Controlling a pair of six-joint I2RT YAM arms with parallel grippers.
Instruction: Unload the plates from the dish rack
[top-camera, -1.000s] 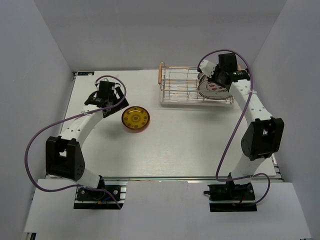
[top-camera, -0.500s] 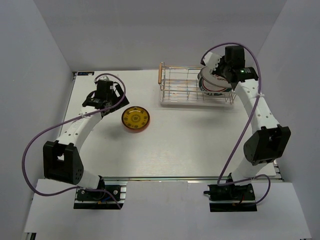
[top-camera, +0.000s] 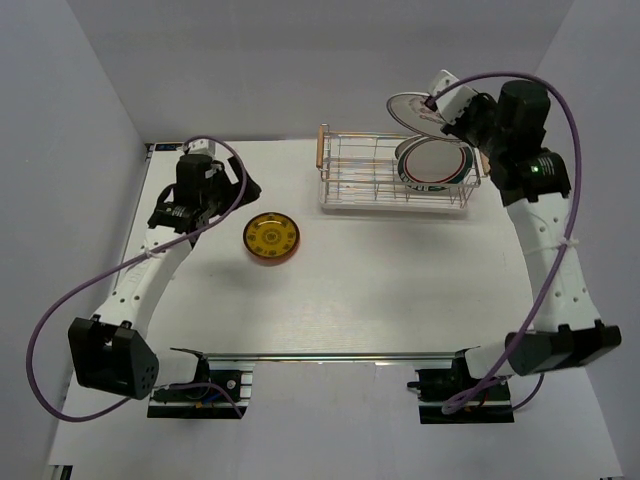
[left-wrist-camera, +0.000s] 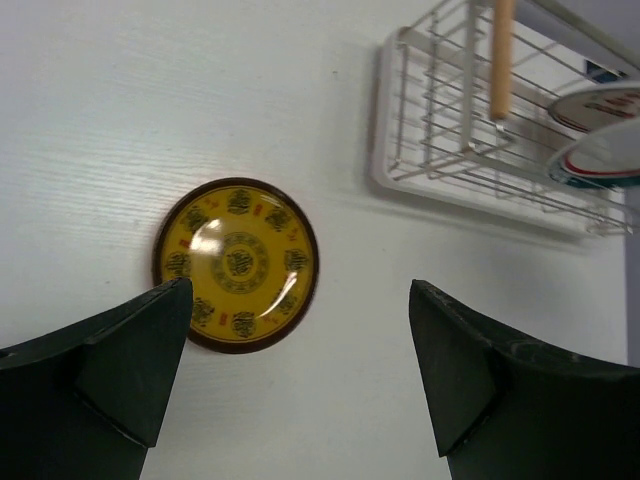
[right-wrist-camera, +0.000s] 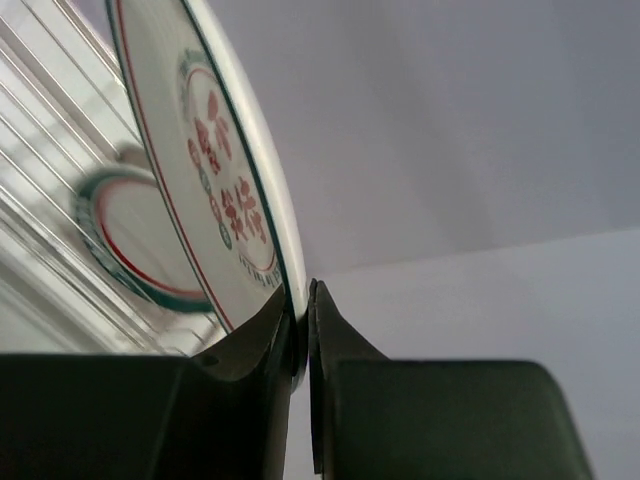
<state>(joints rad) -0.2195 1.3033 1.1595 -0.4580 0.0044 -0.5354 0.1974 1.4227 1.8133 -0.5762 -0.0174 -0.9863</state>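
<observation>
white plate (right-wrist-camera: 215, 170) pinched in right gripper (right-wrist-camera: 300, 300), seemingly clear above dish rack (top-camera: 365, 180)

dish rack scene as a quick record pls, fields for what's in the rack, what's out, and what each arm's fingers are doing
dish rack: far right part of the table
in rack: two plates, one green-rimmed, propped on edge at the right end
held: white plate with red markings, above the rack's right end
on table: yellow patterned plate, lying flat, left of the rack
right fingers: shut on the white plate's rim
left fingers: open, empty, above the table near the yellow plate
</observation>
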